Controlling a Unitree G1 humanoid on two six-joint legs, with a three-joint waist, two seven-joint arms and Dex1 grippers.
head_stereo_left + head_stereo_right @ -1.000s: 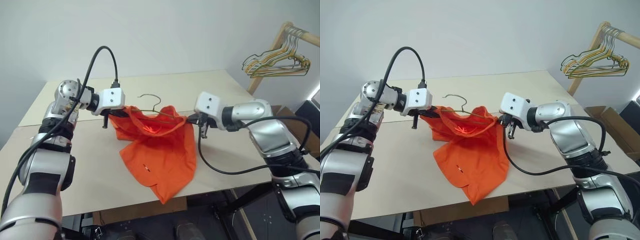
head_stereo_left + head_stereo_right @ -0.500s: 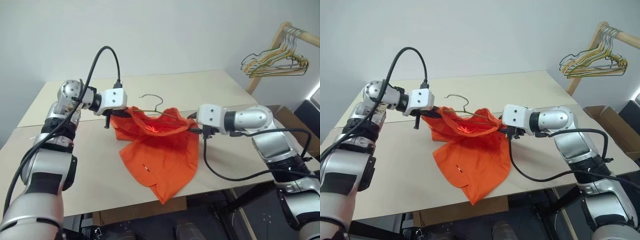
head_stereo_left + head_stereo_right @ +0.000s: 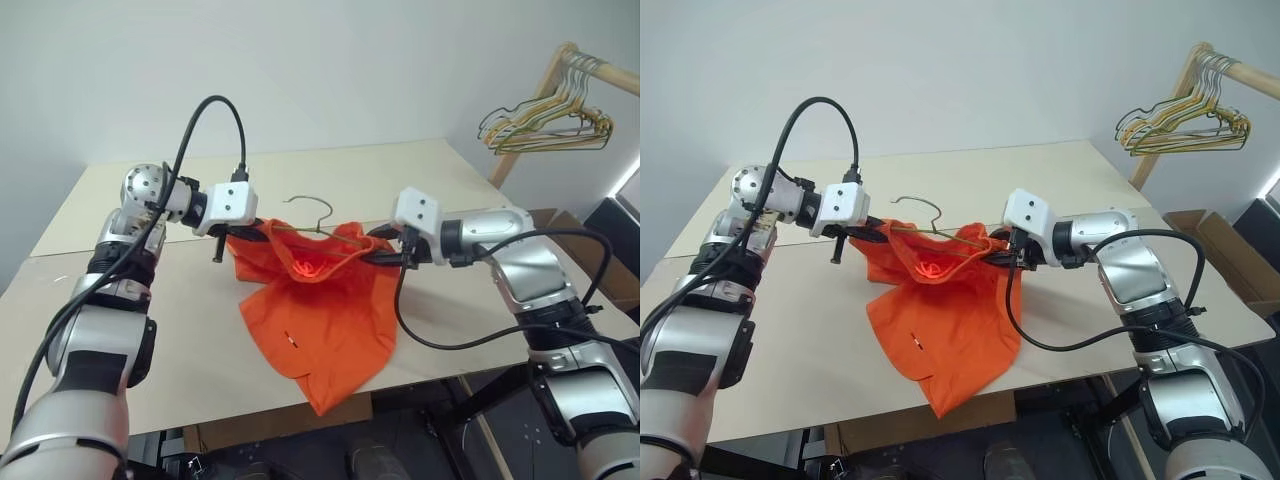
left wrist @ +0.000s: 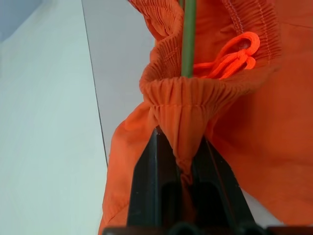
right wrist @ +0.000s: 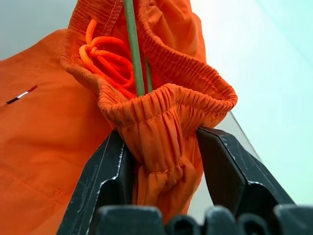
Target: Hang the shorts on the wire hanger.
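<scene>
Now the bright orange fabric shorts (image 3: 315, 300) hang spread between both hands, above the pale beige tabletop (image 3: 420, 180). Their gathered elastic waistband is stretched open, and an orange drawstring (image 5: 105, 56) lies inside it. The thin grey-green wire hanger (image 3: 310, 222) passes through the waistband, its small hook rising just above the shorts. The left hand (image 4: 182, 161) is closed tight on one waistband corner. The right hand (image 5: 161, 156) has its fingers half apart, with the other waistband corner bunched between them. The legs of the shorts lie on the tabletop and reach over its near edge. Beyond the shorts the tabletop is bare.
</scene>
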